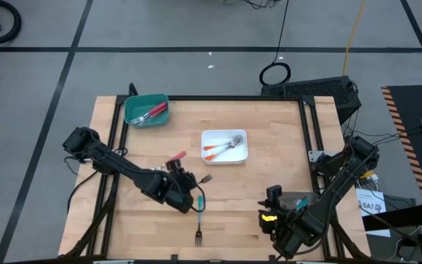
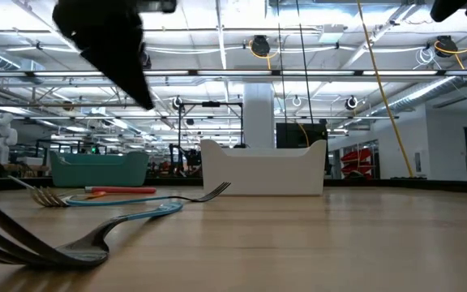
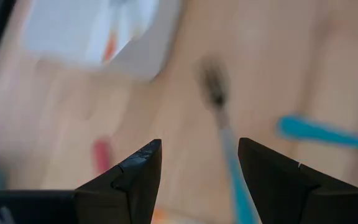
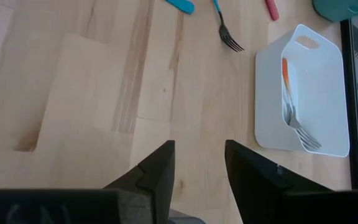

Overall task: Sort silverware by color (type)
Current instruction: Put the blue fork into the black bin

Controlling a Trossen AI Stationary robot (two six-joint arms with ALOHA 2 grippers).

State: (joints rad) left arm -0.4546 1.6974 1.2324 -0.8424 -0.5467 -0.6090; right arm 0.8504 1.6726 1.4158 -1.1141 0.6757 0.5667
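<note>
On the wooden table (image 1: 255, 191), the left gripper (image 1: 187, 183) hovers just over the middle of the board with its dark fingers (image 3: 132, 177) spread apart and nothing between them, a blue-handled metal fork (image 3: 225, 134) lying right beneath. A second blue-handled fork (image 1: 198, 222) lies close by toward the front edge, and a red-handled piece (image 1: 176, 157) lies just beside the gripper. Farther back, the white rectangular tray (image 1: 224, 146) holds orange-handled forks (image 1: 218, 149), and the teal tray (image 1: 146, 110) at the far-left corner holds red-handled forks (image 1: 151, 113). The right gripper (image 1: 271, 216) waits near the front right, jaws parted and empty.
</note>
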